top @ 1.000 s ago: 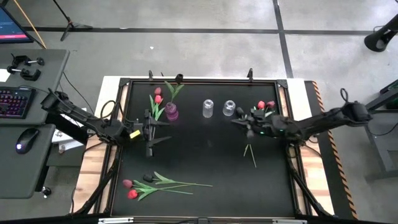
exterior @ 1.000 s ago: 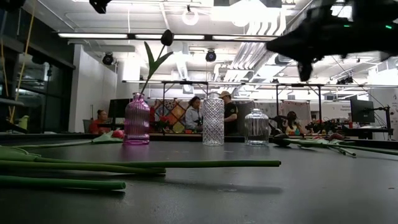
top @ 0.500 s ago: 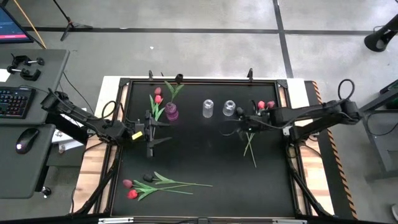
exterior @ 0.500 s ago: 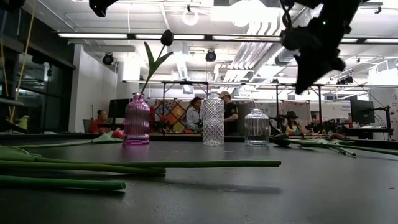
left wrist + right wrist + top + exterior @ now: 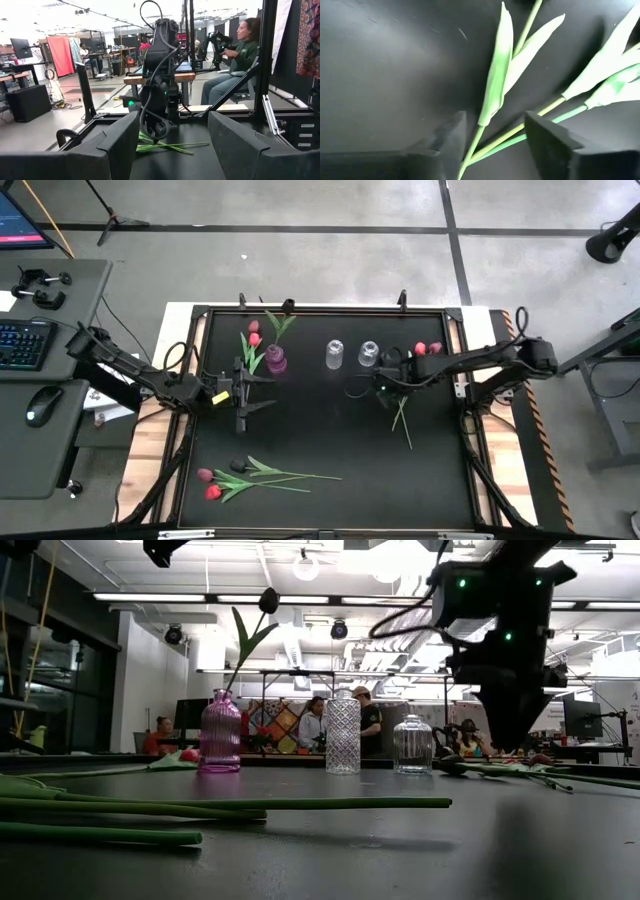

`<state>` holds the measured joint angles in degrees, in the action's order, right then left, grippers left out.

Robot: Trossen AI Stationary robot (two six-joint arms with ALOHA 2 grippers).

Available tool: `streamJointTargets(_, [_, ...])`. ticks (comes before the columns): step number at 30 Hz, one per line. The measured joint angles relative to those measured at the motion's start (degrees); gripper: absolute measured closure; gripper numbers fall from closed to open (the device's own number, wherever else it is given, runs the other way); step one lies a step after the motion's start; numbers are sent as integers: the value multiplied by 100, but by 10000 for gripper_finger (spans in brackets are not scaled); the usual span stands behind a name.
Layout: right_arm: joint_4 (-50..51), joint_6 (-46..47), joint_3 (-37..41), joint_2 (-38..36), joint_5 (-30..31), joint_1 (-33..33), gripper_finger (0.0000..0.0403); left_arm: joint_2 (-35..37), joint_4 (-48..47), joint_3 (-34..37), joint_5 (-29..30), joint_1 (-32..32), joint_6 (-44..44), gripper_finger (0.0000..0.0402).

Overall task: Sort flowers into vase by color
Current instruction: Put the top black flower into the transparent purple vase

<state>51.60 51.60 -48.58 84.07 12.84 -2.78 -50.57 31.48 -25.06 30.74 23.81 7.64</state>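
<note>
Several tulips lie at the table's right, red and pink heads (image 5: pixel 427 348) at the far end, green stems (image 5: pixel 403 418) running toward the near edge. My right gripper (image 5: pixel 390 388) points down just above them, open, one finger on each side of the stems and leaves (image 5: pixel 490 115); I see no touch. A purple vase (image 5: pixel 275 363) at the far left holds a dark maroon tulip (image 5: pixel 288 306). Two clear vases (image 5: pixel 334 355) (image 5: pixel 368 354) stand beside it. My left gripper (image 5: pixel 262 390) waits open near the purple vase.
Two pink and red tulips (image 5: pixel 253 335) lie beside the purple vase. Three more tulips (image 5: pixel 250 475) lie near the table's near-left corner. A raised frame (image 5: pixel 320 310) runs round the black table top. People sit in the room beyond the table (image 5: pixel 312 725).
My right gripper has moved a little toward the table's left edge, tipped from nearly level to pointing down, and come down over the stems at the right. The flowers have kept still.
</note>
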Motion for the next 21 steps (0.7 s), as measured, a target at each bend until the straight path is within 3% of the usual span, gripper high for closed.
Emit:
streamJointTargets(4, [-45,76,0,275,-84,-146,158,1,7,0,-1,0,2,177])
streamJointTargets(8, [-391,-181,0,556,-221,-306,149,0,9,0,-2,0,-4,177])
streamJointTargets(21, [-552,-455,-25,955,-387,-806,229,0,0,0,-2,0,5,177])
